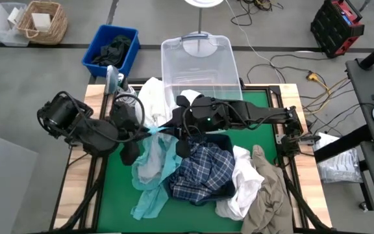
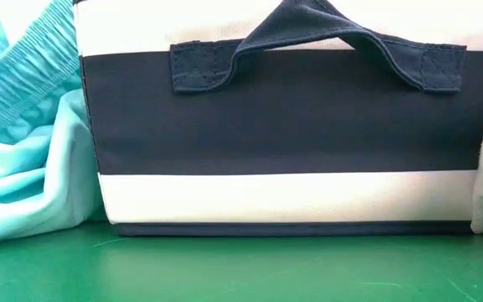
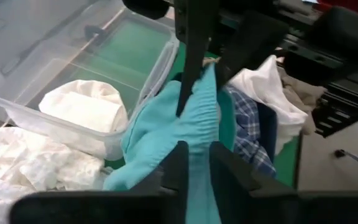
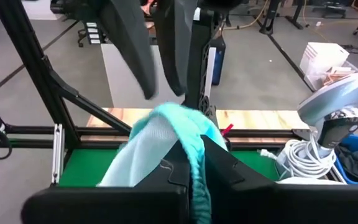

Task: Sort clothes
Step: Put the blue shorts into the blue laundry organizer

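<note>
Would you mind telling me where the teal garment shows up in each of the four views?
High view: the teal garment hangs from table centre toward the front-left.
Low view: at the left edge, beside the striped fabric box.
Left wrist view: centre, clamped in the right pincer.
Right wrist view: centre, clamped in the right pincer.
Shared landmark: the green table mat.

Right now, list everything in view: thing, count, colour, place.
teal garment: one, teal, table's left-centre, pinched by the right gripper
plaid garment: one, navy-and-white, in the fabric box
fabric box: one, navy and white, table centre
white garments: several, white, around the box
khaki garment: one, beige, right front
clear bin: one, transparent, table's back edge
blue bin: one, blue, floor behind
left gripper: open near teal garment
right gripper: shut on teal garment
</note>
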`<move>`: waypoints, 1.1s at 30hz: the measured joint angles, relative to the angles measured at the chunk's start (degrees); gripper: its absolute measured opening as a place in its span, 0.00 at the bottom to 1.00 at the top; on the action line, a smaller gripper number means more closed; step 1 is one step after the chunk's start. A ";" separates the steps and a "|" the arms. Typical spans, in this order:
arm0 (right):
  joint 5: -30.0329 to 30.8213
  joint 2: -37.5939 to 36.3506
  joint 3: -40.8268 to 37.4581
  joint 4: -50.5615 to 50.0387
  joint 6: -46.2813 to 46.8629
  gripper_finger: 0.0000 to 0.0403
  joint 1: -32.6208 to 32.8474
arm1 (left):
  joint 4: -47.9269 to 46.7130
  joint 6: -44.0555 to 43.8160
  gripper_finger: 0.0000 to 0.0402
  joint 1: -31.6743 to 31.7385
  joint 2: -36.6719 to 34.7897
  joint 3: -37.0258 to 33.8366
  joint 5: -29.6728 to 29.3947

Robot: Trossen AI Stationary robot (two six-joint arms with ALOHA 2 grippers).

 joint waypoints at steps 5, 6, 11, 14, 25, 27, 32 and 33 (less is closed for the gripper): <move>1.57 -0.06 0.61 0.08 0.01 0.03 -0.02 | 0.01 3.23 0.29 0.05 -0.66 0.00 5.26; 2.71 -0.09 0.91 -0.07 0.00 0.03 -0.01 | 0.01 4.64 0.33 0.04 -0.70 0.00 7.93; 7.39 -0.29 2.47 -1.58 -0.13 0.03 0.00 | 0.09 12.14 0.45 -2.75 -0.90 -2.57 14.15; 7.78 -0.77 2.47 -2.50 -0.21 0.02 -0.02 | 0.14 11.51 0.47 -5.63 -1.93 -8.35 14.01; 7.75 -0.98 2.47 -2.61 -1.87 0.02 -0.02 | 2.47 -18.02 0.48 -12.23 -14.53 -41.53 7.07; 7.75 -0.98 2.47 -2.61 -1.93 0.02 -0.02 | 5.78 -20.38 0.48 -13.77 -16.28 -46.45 7.04; 7.73 -1.01 2.47 -2.59 -2.36 0.02 -0.02 | 10.26 -25.68 0.48 -15.79 -18.63 -55.76 5.99; 7.73 -1.01 2.47 -2.59 -2.36 0.02 -0.02 | 11.16 -26.02 0.48 -15.78 -18.85 -57.26 5.56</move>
